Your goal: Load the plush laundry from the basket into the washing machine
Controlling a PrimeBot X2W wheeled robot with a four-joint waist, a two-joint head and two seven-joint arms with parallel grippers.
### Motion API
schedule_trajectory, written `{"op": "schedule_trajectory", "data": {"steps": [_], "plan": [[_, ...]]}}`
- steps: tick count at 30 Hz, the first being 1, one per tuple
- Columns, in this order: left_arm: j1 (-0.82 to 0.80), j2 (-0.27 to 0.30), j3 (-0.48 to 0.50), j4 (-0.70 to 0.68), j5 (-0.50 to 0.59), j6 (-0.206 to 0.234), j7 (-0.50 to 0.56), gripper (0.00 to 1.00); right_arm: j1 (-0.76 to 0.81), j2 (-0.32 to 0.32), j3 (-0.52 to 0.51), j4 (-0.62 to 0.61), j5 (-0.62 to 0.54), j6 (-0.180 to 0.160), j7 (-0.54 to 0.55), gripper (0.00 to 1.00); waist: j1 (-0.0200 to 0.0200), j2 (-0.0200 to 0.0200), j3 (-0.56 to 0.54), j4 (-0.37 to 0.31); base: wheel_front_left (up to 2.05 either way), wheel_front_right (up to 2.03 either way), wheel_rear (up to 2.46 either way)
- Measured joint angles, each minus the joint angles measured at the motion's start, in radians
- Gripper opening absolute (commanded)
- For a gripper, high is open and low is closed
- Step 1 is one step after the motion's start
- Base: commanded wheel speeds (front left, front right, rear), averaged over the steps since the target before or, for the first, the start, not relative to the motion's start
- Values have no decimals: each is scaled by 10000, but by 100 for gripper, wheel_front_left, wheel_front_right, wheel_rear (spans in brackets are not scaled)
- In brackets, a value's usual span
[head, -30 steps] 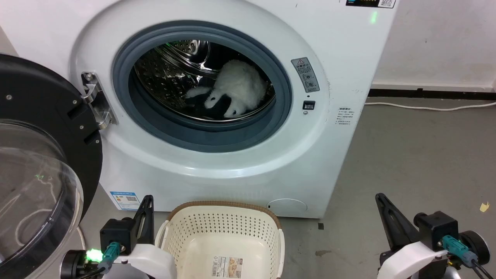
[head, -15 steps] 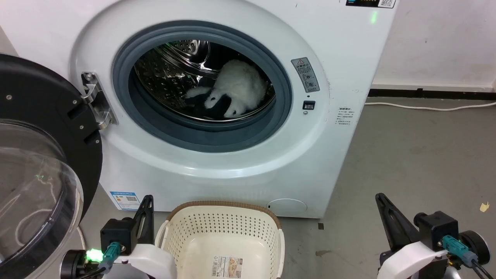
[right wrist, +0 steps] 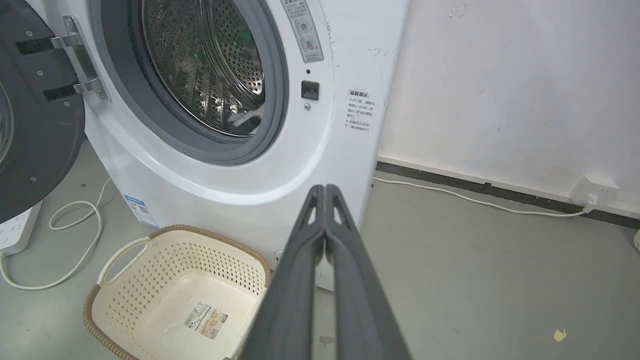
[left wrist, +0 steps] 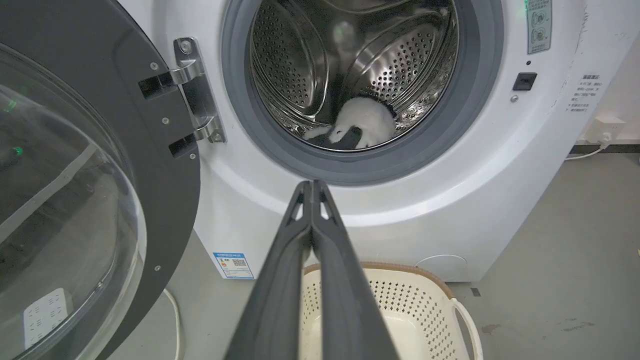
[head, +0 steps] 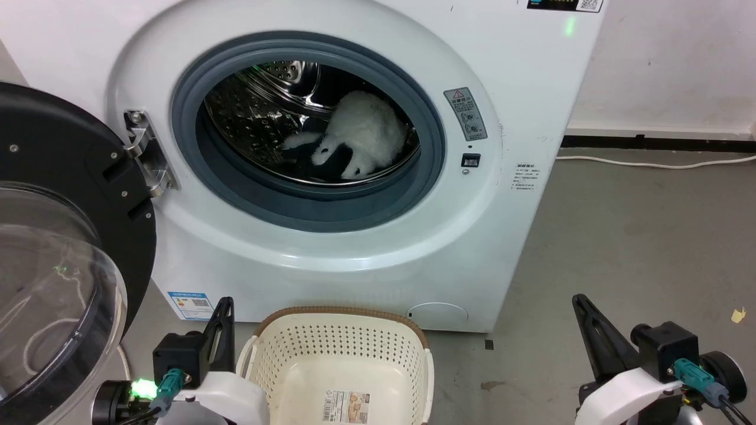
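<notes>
The fluffy white plush laundry (head: 363, 134) lies inside the steel drum of the washing machine (head: 331, 248), low and to the right; it is also in the left wrist view (left wrist: 362, 125). The machine's round door (head: 65, 236) hangs open at the left. On the floor in front stands the cream basket (head: 407, 336), holding nothing but its label sticker (head: 348, 407). My left gripper (head: 225, 302) is shut beside the basket's left side, its fingertips pressed together (left wrist: 311, 184). My right gripper (head: 577, 298) is shut at the lower right, clear of the basket (right wrist: 125, 310).
A white cable (right wrist: 475, 202) runs along the grey floor by the wall to a socket (right wrist: 592, 190). Another cable loop (right wrist: 75, 220) and a power strip (right wrist: 17, 232) lie under the open door. A small yellow scrap (head: 737, 315) lies on the floor at right.
</notes>
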Motion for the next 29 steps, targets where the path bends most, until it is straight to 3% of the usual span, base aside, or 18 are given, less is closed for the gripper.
{"op": "schedule_trajectory", "data": {"steps": [29], "plan": [[0, -2, 4, 0, 0, 0, 0, 0, -1, 0, 0, 0, 0, 0, 0, 0, 0, 0, 0, 0, 0, 0, 0]]}}
